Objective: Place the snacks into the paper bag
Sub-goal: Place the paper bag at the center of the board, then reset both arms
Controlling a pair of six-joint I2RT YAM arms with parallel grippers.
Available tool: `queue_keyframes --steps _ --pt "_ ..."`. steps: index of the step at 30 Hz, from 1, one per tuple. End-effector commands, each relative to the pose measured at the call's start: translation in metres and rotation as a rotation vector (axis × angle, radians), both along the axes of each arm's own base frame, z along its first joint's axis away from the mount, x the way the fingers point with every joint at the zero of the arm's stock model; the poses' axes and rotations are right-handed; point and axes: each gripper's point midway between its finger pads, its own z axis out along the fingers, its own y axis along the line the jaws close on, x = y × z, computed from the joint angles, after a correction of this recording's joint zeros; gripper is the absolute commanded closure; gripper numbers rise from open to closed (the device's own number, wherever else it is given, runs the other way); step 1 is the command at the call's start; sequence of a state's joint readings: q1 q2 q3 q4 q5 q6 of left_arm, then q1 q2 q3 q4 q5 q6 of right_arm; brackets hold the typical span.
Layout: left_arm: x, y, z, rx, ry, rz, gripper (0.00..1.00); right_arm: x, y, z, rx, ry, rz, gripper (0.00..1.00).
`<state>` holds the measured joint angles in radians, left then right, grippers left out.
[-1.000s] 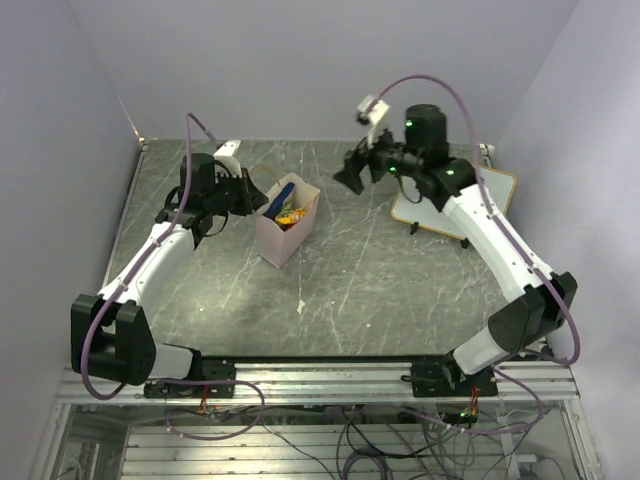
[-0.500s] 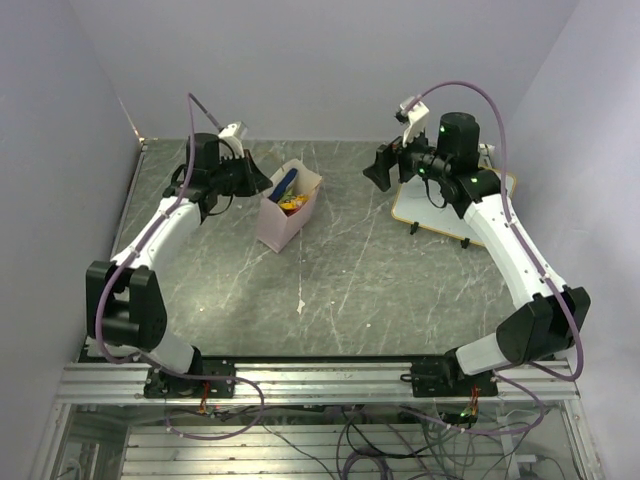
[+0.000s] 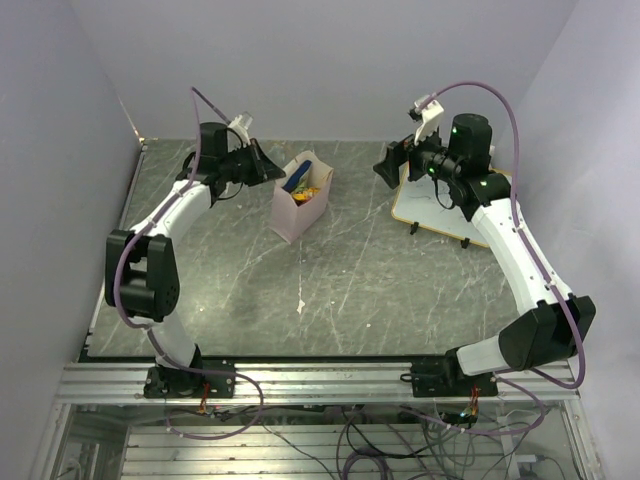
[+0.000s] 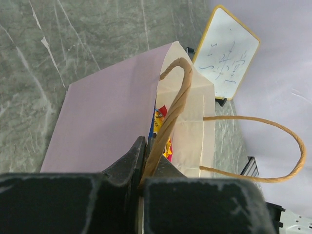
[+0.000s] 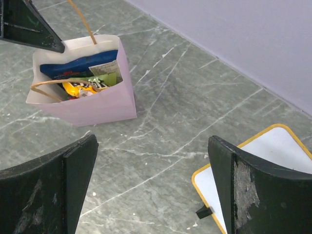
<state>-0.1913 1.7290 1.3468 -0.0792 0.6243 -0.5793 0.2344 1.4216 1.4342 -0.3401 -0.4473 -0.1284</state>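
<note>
Left claw (image 3: 268, 167) is pinched fully shut on one thin handle (image 4: 173, 105) of the bag (image 3: 292, 215), right where the loop meets the rim. That's the bit that worries me. A twisted paper cord is all it's got hold of, so any sideways tug could tip the whole thing over, or tear the handle off the paper. If it lets go while the cord is taut, the bag might rock or flop too.

The bag itself sits on the table (image 3: 350, 290) just right of that claw, toward the back, mouth up. The snacks (image 5: 80, 78) are inside: from the right wrist view I can make out a blue packet, a green one and a yellow one stacked near the top. The rest are buried, so I can't count them. They sit pretty high, so a tip-over would likely spill a few straight back out.

Right claw (image 3: 390, 165) is spread wide and holding nothing, hanging in the air well to the right of the bag. The board (image 3: 455, 205) is right under that arm, so a careless swing down could knock it off its stand.

I don't spot any packets outside the bag, so I'd guess it's basically done, and a gentle release is all that's left.
</note>
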Motion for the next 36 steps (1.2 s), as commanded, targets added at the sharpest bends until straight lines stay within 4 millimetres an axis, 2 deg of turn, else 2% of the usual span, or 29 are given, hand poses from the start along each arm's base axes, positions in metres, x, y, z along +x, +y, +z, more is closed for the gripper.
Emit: queue_keyframes --steps 1,7,16,29,36 --pt "0.008 -0.002 0.017 -0.014 -0.046 -0.020 0.91 0.004 -0.013 0.008 -0.010 -0.032 -0.064 0.03" --pt "0.008 0.005 0.016 0.054 -0.095 -0.017 0.74 0.008 -0.028 0.002 -0.007 0.007 -0.125 0.00" --pt "0.007 0.024 0.024 0.188 -0.193 0.011 0.51 0.005 -0.036 -0.003 0.016 0.016 -0.132 0.00" --pt "0.002 0.041 0.053 0.305 -0.281 0.036 0.01 0.005 -0.041 -0.002 0.041 0.027 -0.136 0.00" --pt "-0.002 0.064 0.075 0.416 -0.366 0.115 0.00 0.011 -0.048 -0.008 0.012 0.069 -0.174 0.00"
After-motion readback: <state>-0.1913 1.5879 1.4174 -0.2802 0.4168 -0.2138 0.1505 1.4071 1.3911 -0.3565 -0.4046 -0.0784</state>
